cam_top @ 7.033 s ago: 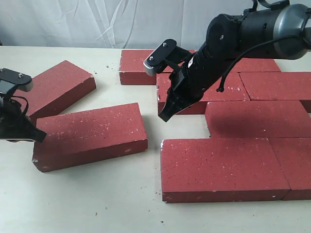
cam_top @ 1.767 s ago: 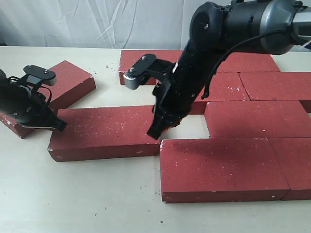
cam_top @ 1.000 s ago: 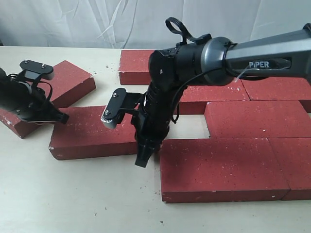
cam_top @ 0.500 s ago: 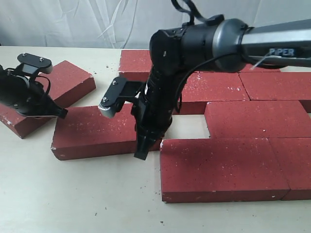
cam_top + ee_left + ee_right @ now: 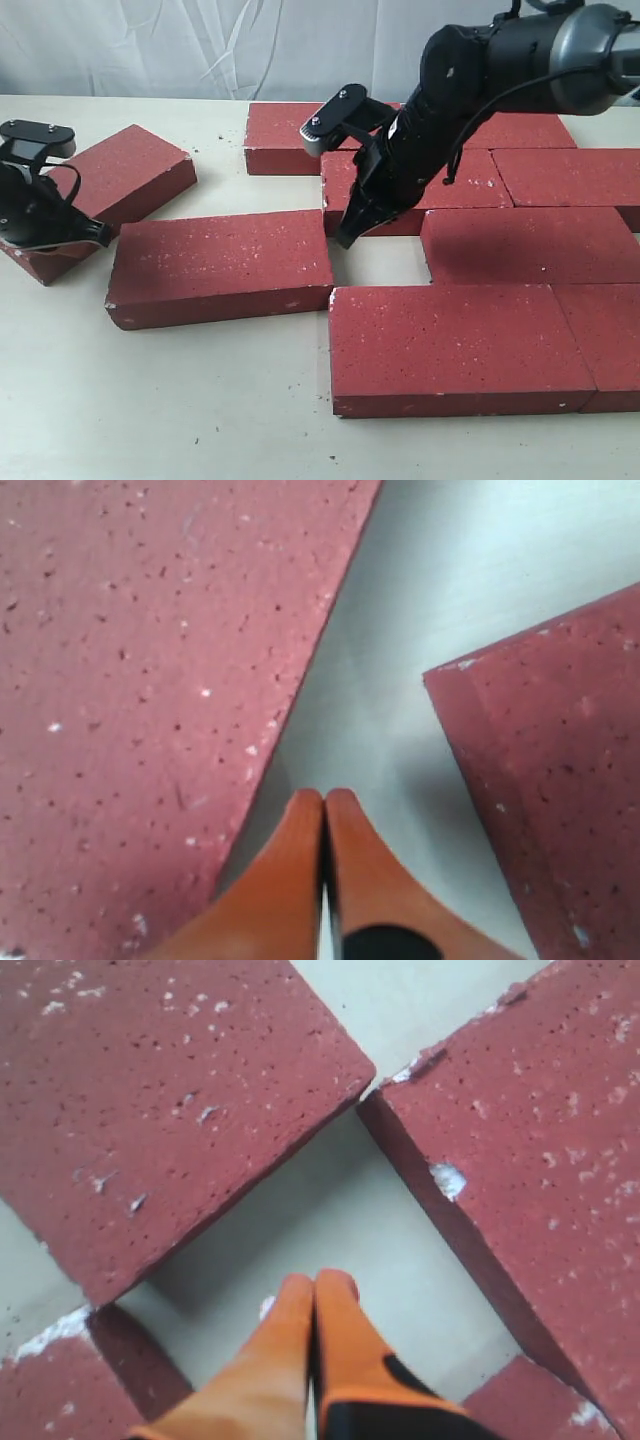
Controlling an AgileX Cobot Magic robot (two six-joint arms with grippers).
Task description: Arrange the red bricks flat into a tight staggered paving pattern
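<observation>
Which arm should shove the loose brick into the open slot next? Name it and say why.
Left. The left gripper, shut, sits at the loose brick's outer end, behind it for a push toward the slot. The right gripper hangs over that slot, in the brick's way.

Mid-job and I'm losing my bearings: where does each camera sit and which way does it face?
Exterior: off the arms, raised, facing down across the table and red bricks toward a white curtain; shows both arms, left gripper and right gripper.
Left wrist: on the left arm, aimed down past shut orange fingertips at bare table between two bricks.
Right wrist: on the right arm, aimed down past shut fingertips at an unfilled gap.
Shared: exterior and right wrist both show that gap.
</observation>
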